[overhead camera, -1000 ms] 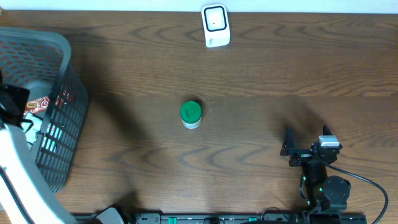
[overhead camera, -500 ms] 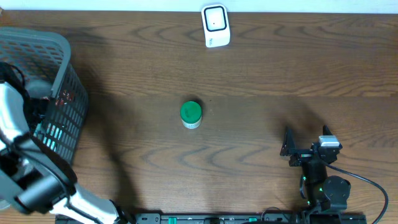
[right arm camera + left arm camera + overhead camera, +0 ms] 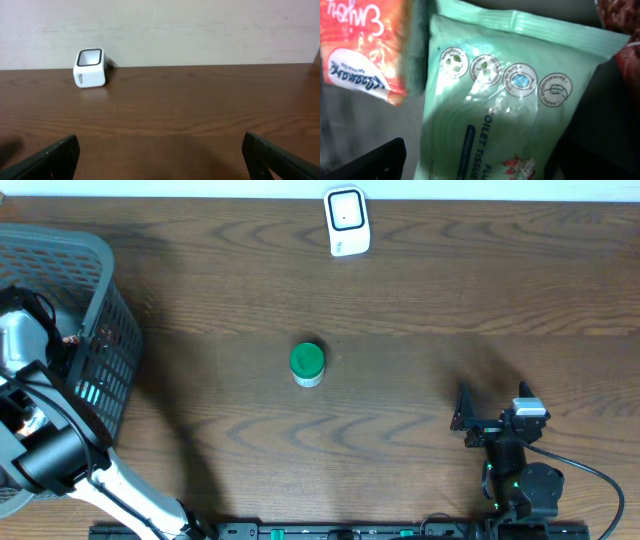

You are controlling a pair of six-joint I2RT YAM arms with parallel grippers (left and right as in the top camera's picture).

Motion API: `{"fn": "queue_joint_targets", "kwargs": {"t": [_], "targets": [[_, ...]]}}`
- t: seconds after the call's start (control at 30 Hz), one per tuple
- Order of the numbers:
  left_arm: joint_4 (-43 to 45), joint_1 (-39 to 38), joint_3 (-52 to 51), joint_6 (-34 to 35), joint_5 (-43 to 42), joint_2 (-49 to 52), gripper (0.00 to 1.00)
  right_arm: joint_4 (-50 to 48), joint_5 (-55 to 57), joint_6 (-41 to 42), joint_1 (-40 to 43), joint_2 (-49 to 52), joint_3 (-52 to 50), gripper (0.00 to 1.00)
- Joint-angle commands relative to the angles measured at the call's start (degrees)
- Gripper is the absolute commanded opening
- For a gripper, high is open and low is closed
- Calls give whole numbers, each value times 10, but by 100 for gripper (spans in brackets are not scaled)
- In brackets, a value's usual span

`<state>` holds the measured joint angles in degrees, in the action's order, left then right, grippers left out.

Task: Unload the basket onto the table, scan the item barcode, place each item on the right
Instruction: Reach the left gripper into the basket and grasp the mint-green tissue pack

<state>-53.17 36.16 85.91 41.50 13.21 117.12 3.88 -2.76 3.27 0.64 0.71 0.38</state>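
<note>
A mint-green toilet tissue pack (image 3: 505,100) fills the left wrist view, lying in the grey basket (image 3: 100,260) at the table's left. My left gripper (image 3: 480,170) hangs open just above the pack. Both its fingers show, at the pack's edges. From overhead the left arm (image 3: 30,350) reaches down into the basket. The white barcode scanner (image 3: 347,222) stands at the table's far edge, also in the right wrist view as the scanner (image 3: 90,67). My right gripper (image 3: 493,402) rests open and empty at the front right, pointing at the far edge, to the right of the scanner.
A green-lidded jar (image 3: 307,363) stands in the middle of the table. In the basket, an orange packet (image 3: 365,45) lies left of the pack and a red packet (image 3: 625,50) to its right. A wall (image 3: 160,30) rises behind the scanner.
The left arm has swung in from the left edge and gone down into the basket. The right arm and the jar have not moved.
</note>
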Motion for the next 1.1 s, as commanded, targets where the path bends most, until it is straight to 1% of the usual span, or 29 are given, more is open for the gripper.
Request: {"fn": "queue_joint_targets", "kwargs": {"t": [0.0, 0.2, 0.33, 0.5, 0.57, 0.6, 0.67, 0.77, 0.83, 0.87, 0.97, 1.07], "targets": [[2, 0, -2, -8, -6, 27, 98, 2, 1, 5, -3, -2, -1, 99], [3, 0, -7, -10, -6, 63, 98, 2, 1, 5, -3, -2, -1, 99], [14, 0, -29, -12, -7, 89, 98, 2, 1, 5, -3, -2, -1, 99], [49, 0, -74, -12, -8, 97, 81, 2, 1, 5, -3, -2, -1, 99], [56, 0, -85, -12, -8, 97, 65, 2, 1, 5, -3, -2, -1, 99], [57, 0, -88, -12, -8, 97, 61, 2, 1, 5, -3, -2, -1, 99], [54, 0, -89, -14, -8, 96, 61, 2, 1, 5, -3, -2, -1, 99], [50, 0, -82, -42, -9, 90, 61, 2, 1, 5, -3, -2, -1, 99], [36, 1, -66, -61, -8, 79, 53, 2, 1, 5, -3, -2, -1, 99], [28, 1, -56, -64, -8, 72, 51, 2, 1, 5, -3, -2, -1, 99], [-2, 1, -23, -66, -8, 36, 51, 2, 1, 5, -3, -2, -1, 99], [-28, 1, 11, -66, -9, -24, 51, 2, 1, 5, -3, -2, -1, 99]]}}
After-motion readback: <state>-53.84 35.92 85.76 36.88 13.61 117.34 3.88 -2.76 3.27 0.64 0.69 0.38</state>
